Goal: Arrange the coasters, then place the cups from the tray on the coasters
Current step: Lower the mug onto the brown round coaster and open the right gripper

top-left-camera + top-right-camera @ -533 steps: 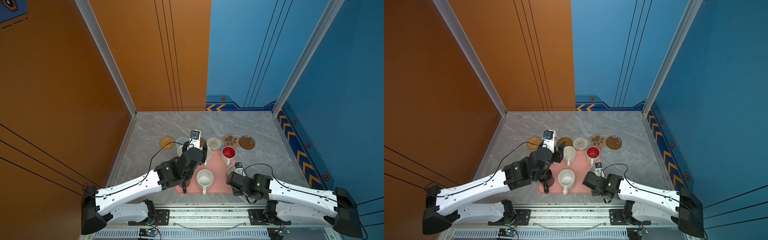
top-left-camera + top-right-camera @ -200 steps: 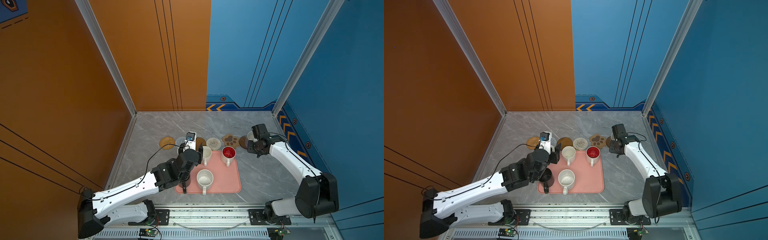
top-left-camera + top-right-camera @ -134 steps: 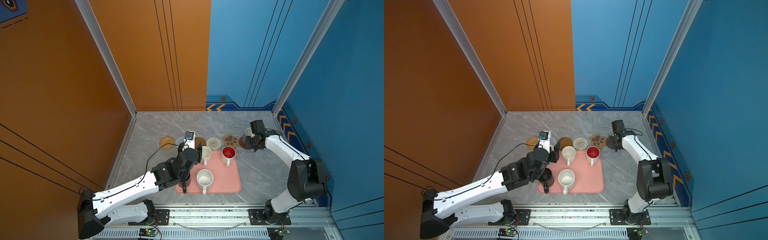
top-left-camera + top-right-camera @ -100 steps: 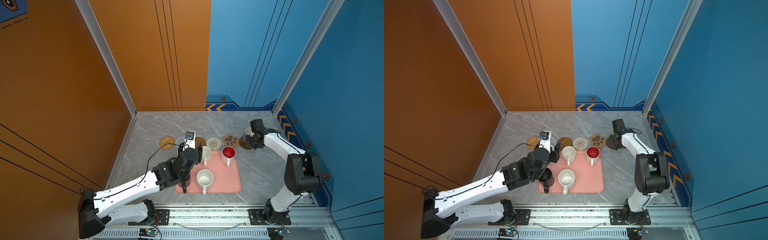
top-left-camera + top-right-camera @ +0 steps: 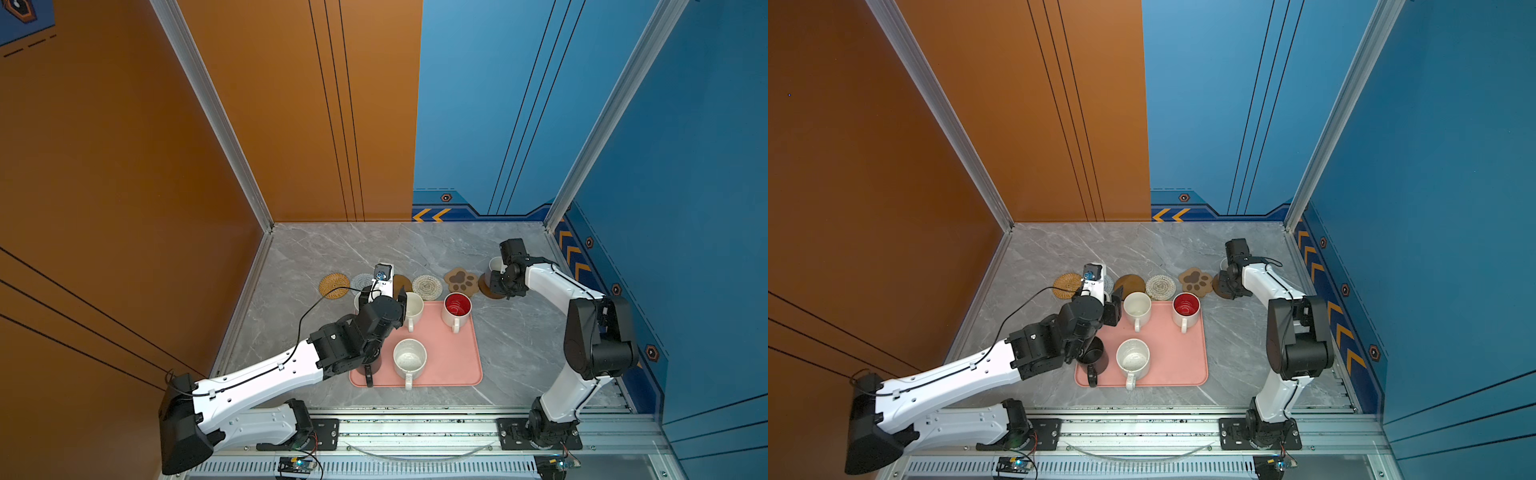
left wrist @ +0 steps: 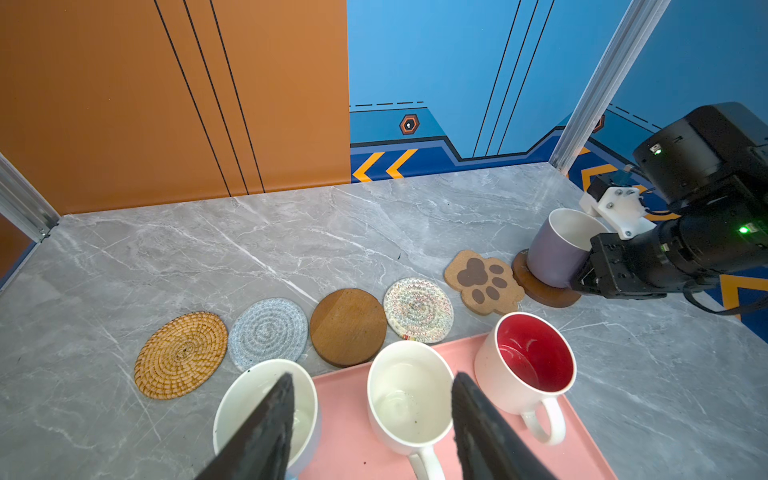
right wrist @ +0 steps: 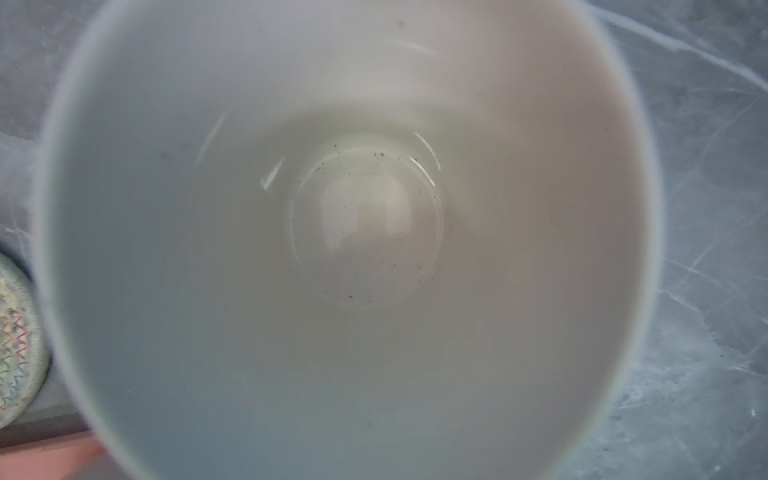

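Jaws of the right gripper [image 6: 582,274] are closing narrowly on the lavender mug [image 6: 557,253], though the exact gripping spot is hiding behind the gripper body. That mug is standing upright, its base meeting the brown round coaster [image 6: 540,291] at the right end of the coaster row, just beside the paw-print coaster [image 6: 484,282]. The right wrist view is looking straight down into its pale interior [image 7: 353,249].

The left gripper [image 6: 372,376] is hovering with its jaws partly open and holding nothing. One finger [image 6: 274,415] is overlapping the mouth of the light blue mug [image 6: 249,399], and the other is sitting beside the plain white mug [image 6: 409,395]; whether either finger is touching a mug cannot be told.

In a top view, the plain white mug [image 5: 412,309], the red-lined mug [image 5: 457,305] and the speckled mug [image 5: 409,357] are standing upright on the pink tray [image 5: 453,357], handles pointing toward the near edge. The black mug [image 5: 1092,359] is standing at the tray's near left corner, handle likewise pointing near. The light blue mug is at the tray's far left corner; on it or beside it cannot be told.
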Tool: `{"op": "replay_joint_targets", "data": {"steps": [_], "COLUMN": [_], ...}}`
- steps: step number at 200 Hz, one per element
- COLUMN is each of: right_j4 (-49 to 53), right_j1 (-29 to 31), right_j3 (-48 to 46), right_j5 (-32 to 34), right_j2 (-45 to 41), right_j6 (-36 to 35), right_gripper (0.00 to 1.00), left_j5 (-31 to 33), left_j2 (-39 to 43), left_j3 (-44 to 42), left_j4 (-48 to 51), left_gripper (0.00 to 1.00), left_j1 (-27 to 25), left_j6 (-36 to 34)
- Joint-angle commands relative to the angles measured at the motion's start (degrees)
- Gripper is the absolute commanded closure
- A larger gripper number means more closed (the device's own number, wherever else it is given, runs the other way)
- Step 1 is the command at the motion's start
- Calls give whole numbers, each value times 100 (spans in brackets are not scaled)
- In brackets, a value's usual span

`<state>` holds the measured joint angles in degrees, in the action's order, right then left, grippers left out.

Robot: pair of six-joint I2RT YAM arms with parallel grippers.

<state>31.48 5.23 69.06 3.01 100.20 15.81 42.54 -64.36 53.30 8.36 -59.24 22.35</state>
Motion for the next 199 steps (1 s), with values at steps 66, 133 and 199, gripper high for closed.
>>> {"op": "replay_joint_targets", "data": {"steps": [66, 133, 199], "right_j4": [-279, -266, -246], "right_j1": [-22, -14, -5], "right_j3": [135, 80, 2], "right_j5": [32, 0, -7], "right_j2": [25, 54, 67], "right_j6": [-133, -131, -148], "right_gripper": [100, 100, 100], "left_j5": [-53, -52, -53], "left_j2": [10, 28, 19], "left_j3": [102, 93, 103], "left_j4": [38, 51, 34], "left_gripper": [39, 39, 39], "left_j1": [64, 66, 63], "left_j6": [77, 76, 68]}}
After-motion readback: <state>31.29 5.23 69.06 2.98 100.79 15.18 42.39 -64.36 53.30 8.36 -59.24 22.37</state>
